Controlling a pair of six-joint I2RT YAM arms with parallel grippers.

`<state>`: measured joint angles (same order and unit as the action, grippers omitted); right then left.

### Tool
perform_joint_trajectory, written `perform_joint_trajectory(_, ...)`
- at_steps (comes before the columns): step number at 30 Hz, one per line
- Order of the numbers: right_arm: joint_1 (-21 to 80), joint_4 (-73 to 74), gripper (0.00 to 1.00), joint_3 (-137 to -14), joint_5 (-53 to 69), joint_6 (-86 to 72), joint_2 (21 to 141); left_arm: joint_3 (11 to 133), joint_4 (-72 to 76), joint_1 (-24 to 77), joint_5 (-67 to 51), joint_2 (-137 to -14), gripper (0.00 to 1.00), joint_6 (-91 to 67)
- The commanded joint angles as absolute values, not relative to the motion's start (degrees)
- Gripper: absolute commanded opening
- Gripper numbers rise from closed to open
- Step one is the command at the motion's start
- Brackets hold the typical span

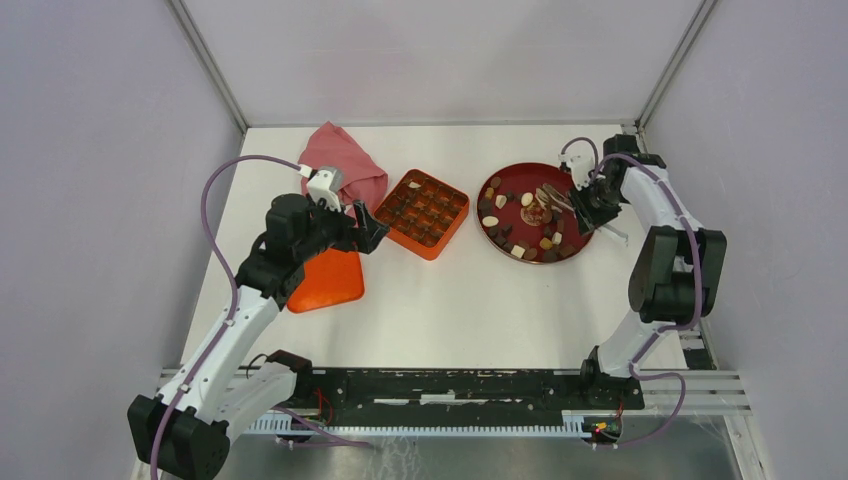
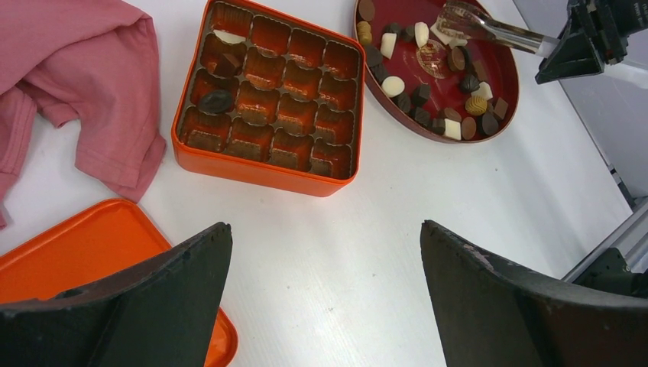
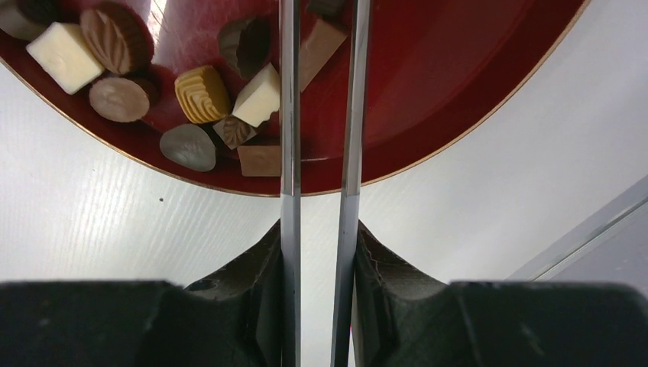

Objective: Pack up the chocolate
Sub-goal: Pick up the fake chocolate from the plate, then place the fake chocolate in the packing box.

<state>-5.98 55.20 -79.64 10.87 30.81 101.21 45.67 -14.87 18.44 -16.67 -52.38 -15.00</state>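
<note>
The chocolate (image 1: 520,240), several brown, dark and cream pieces, lies in the dark red round plate (image 1: 516,178); it also shows in the right wrist view (image 3: 202,93). The orange gridded box (image 1: 452,230) stands left of the plate, and up to three pieces (image 2: 216,99) sit in its cells. My right gripper (image 1: 592,205) is shut on metal tongs (image 3: 289,115), whose two arms stand a little apart and reach over the plate's pieces. The tong tips are out of the right wrist view. My left gripper (image 2: 325,237) is open and empty over bare table just near-left of the box.
The orange lid (image 1: 325,280) lies under my left arm, left of the box. A pink cloth (image 1: 345,165) is bunched behind it. White walls and a metal frame bound the table's back and sides.
</note>
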Motion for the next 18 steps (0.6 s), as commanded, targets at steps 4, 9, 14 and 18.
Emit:
perform_joint_trajectory(4,-5.7,45.1,0.0,-75.0,17.1,27.5,90.9,44.9,-11.7,17.4,-16.4,-48.9,0.97,-13.5)
perform_joint_trajectory(9,-5.6,37.3,0.0,-68.0,30.7,27.3,84.2,42.5,-7.7,17.3,-15.9,-45.4,1.0,-14.7)
perform_joint_trajectory(14,-3.5,27.9,0.0,-60.9,50.1,28.6,78.7,41.9,-6.7,17.3,-15.3,-45.6,1.0,-14.7)
perform_joint_trajectory(18,2.6,19.6,0.0,-58.4,56.1,26.3,77.5,41.6,-9.3,17.3,-13.0,-45.1,1.0,-14.5)
